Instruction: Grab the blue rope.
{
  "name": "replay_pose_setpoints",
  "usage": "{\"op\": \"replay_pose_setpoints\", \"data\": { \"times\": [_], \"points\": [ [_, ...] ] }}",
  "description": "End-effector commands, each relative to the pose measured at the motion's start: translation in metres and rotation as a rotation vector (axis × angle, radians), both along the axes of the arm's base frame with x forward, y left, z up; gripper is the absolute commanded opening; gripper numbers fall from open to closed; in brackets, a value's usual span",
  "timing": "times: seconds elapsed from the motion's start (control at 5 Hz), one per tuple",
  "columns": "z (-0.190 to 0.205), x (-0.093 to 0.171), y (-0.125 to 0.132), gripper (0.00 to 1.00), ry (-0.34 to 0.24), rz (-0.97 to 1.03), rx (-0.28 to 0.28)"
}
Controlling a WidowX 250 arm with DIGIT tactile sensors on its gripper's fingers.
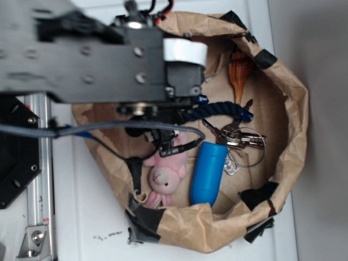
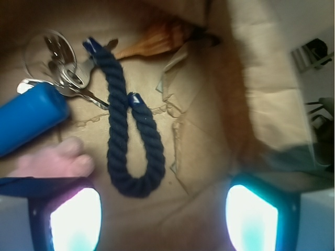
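Approach stage. The gripper [image 2: 162, 214] hovers above the paper bag [image 1: 293, 98], fingers [image 2: 73, 219] spread wide and empty — the grasp is yet to be made. The blue rope [image 2: 137, 172] lies folded in a U on the bag floor, between the fingers but nearer one. Beside it: blue cylinder [image 2: 29, 120], keys [image 2: 63, 70], pink plush toy [image 1: 166, 176] — crowding one side of the rope.

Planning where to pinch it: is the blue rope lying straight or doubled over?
Doubled over. In the wrist view the blue rope bends into a U, both capped ends pointing toward the keys.
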State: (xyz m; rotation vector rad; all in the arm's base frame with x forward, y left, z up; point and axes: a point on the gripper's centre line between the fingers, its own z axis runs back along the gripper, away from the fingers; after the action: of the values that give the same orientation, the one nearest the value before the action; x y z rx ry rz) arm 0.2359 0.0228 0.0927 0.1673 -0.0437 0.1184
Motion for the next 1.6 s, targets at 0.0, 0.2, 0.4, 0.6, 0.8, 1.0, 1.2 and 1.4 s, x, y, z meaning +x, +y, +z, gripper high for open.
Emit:
{"op": "replay_pose_setpoints", "data": {
  "times": [0.0, 0.2, 0.4, 0.6, 0.8, 1.0, 1.2, 1.4],
  "points": [
    [-0.022, 0.013, 0.019, 1.0, 0.051, -0.35, 0.026],
    [-0.027, 0.009, 0.036, 1.0, 0.051, -0.341, 0.013],
    [-0.03, 0.013, 0.037, 1.0, 0.057, -0.341, 0.007],
    [-0.036, 0.021, 0.036, 1.0, 0.044, -0.326, -0.004],
    [-0.043, 0.037, 0.033, 1.0, 0.047, -0.305, -0.018],
    [-0.055, 0.04, 0.029, 1.0, 0.035, -0.276, -0.066],
    [-0.058, 0.036, 0.033, 1.0, 0.031, -0.296, -0.094],
    [-0.06, 0.029, 0.04, 0.0, 0.038, -0.221, -0.116]
  ]
}}
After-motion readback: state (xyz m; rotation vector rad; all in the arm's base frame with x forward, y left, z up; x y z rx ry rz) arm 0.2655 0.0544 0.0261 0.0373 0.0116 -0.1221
